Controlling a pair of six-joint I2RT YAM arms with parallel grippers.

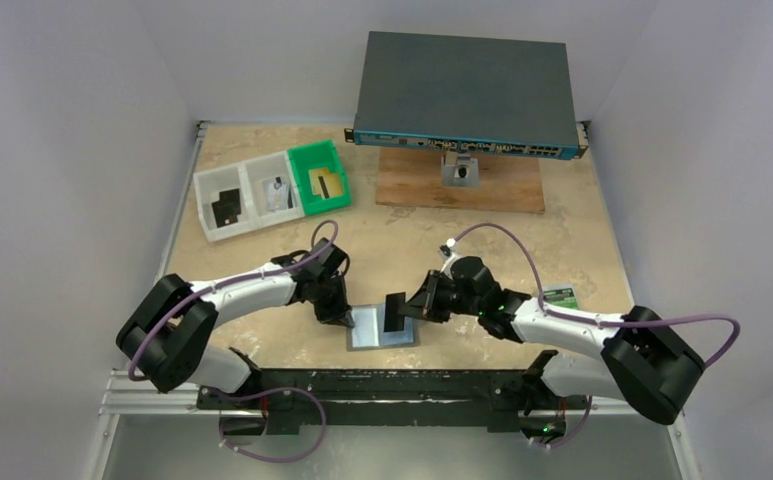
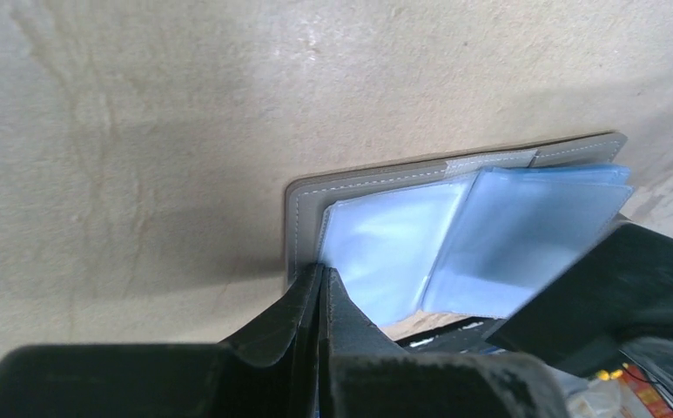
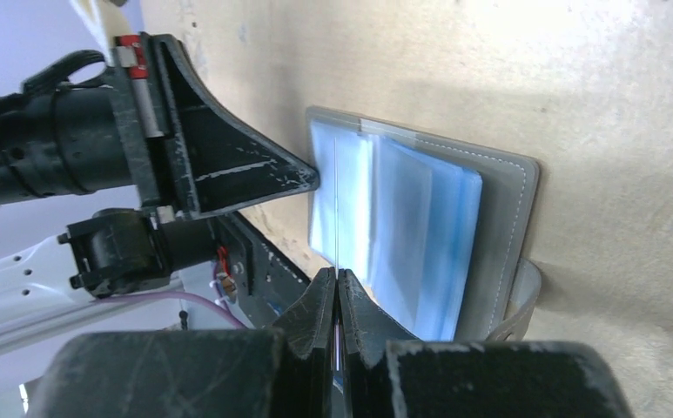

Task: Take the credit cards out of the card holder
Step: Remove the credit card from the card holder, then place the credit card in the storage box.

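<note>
Beneath the clenched left tool, touching its tip: edge of open holder; right tool clamps black card, holder just below.

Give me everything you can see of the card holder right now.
The card holder lies open, flat on the table near the front edge, between both arms. Its grey, leather-like cover has light stitching; bluish clear pockets fan up inside. The shut left gripper presses its left edge. The right gripper, shut on a black card, hangs over its right side.
</note>
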